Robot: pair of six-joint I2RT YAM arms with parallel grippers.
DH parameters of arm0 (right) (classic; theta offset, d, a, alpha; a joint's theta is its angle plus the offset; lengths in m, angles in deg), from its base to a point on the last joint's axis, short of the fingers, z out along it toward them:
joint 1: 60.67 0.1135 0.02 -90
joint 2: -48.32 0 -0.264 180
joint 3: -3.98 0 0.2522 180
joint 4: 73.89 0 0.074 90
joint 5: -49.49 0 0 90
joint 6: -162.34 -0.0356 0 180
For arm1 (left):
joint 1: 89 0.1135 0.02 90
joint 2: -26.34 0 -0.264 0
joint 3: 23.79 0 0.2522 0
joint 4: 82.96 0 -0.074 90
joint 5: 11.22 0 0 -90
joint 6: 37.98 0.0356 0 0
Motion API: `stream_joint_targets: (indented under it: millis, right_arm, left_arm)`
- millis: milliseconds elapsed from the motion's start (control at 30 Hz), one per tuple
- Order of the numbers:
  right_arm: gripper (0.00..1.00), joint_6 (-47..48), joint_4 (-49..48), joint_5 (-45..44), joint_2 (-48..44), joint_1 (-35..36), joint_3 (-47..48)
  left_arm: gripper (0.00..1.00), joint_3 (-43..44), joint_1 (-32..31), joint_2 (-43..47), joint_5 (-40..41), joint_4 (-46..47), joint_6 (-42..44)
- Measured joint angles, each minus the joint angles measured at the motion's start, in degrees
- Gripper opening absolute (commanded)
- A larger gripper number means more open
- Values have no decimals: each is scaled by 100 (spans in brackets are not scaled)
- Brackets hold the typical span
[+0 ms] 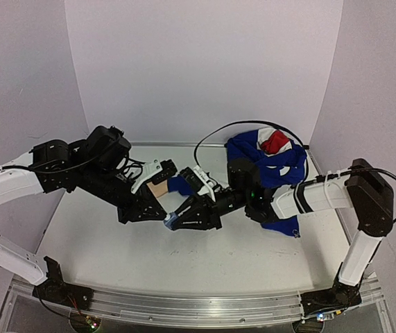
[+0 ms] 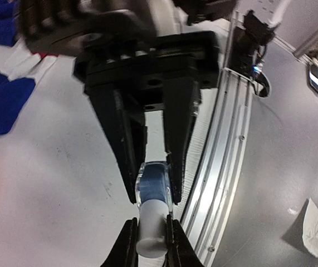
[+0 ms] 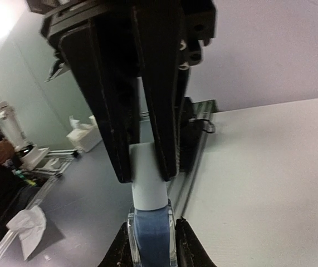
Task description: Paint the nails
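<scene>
A small clear bottle (image 1: 170, 222) of blue polish with a pale cap is held between both grippers, a little above the table (image 1: 114, 243). In the left wrist view my left gripper (image 2: 150, 225) is shut on the pale cap (image 2: 150, 222). The right gripper (image 2: 154, 192) clamps the blue glass body (image 2: 154, 181). In the right wrist view my right gripper (image 3: 151, 228) grips the bottle (image 3: 151, 239), and the left gripper (image 3: 146, 175) pinches the cap (image 3: 147, 186). The mannequin hand (image 1: 157, 189) with its blue cuff (image 1: 180, 184) lies behind them. Its nails are hidden.
A blue, white and red cloth (image 1: 267, 156) lies bunched at the back right under the right arm, with a black cable (image 1: 215, 135) looping over it. An aluminium rail (image 1: 198, 309) runs along the near edge. White walls close in the table on three sides.
</scene>
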Motion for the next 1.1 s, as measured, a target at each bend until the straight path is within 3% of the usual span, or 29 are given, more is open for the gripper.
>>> stream_joint_targets:
  millis: [133,333,433,500,600,767,833,933,1100]
  right_arm:
    - [0,485,398,-1950,-356,90,-302]
    - [0,973,597,-6900,-549,946,-299]
    - [0,1152,632,-8341,-505,1259,-271]
    - [0,1261,590,-8682,-503,1287,-254]
    - [0,1401,398,-8758,-505,1279,-254]
    - [0,1425,254,-7844,-861,1047,-575]
    - [0,1327,245,-7149,-1102,789,-780]
    - [0,1014,153,-5668,-1421,160,-1019]
    - [0,122,-127,-2815,-1390,-636,-944]
  left_arm:
    - [0,243,94,-372,960,-76,-955]
    - [0,1191,343,-1355,2194,-90,-3311]
    - [0,1493,315,-1685,2391,-94,-3960]
    - [3,1628,317,-1784,2430,-42,-4103]
    - [22,1668,319,-1749,2494,50,-4140]
    - [82,1193,365,-1226,2535,310,-3882]
    - [96,850,398,-855,2507,446,-3687]
    - [99,339,472,-286,2238,693,-3388]
    - [98,-376,588,435,1073,1556,-2898]
